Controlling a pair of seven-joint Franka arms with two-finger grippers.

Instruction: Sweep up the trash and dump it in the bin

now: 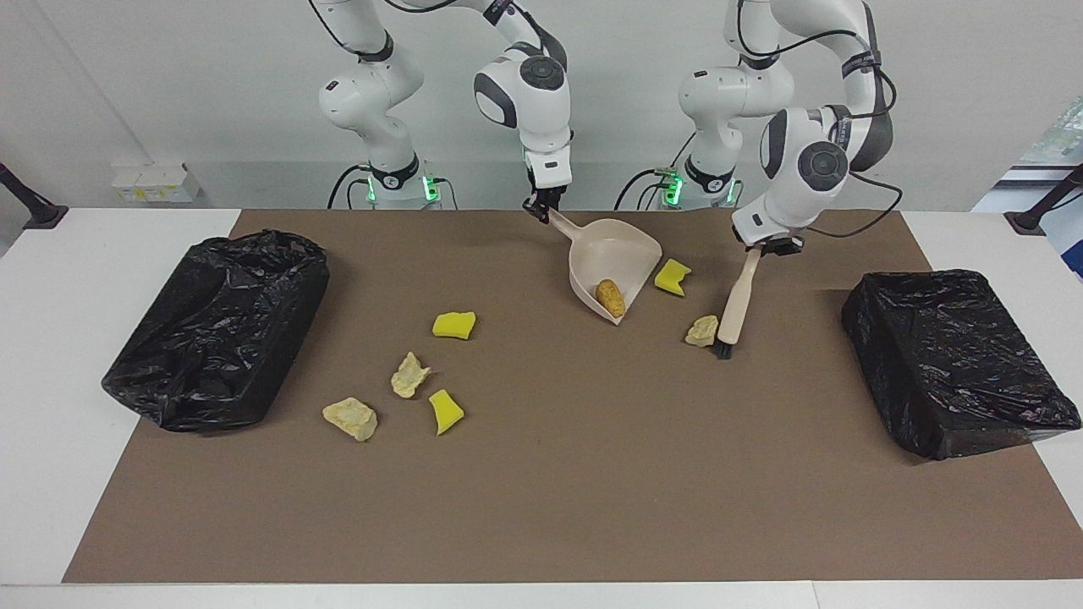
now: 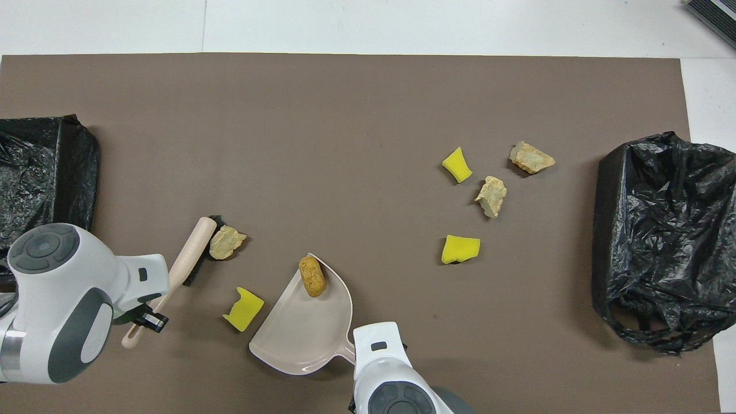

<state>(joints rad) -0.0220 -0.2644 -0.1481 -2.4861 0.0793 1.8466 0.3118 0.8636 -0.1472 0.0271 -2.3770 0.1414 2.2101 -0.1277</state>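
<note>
A brush [image 1: 734,306] is held by its handle in the closed jaws of the left gripper [image 1: 766,246], its bristles touching a pale crumbly scrap [image 1: 700,331] on the table [image 1: 592,474]. A dustpan [image 1: 618,258] is clamped by its handle in the right gripper [image 1: 541,207]; a bread-like lump [image 1: 610,297] lies in it. A yellow sponge piece [image 1: 673,277] lies just beside the pan. Four scraps [image 1: 410,374] are scattered toward the right arm's bin bag [image 1: 220,326].

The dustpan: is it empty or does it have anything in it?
Not empty. One orange-brown lump lies inside the dustpan, near its open edge; the other scraps are on the mat.
</note>
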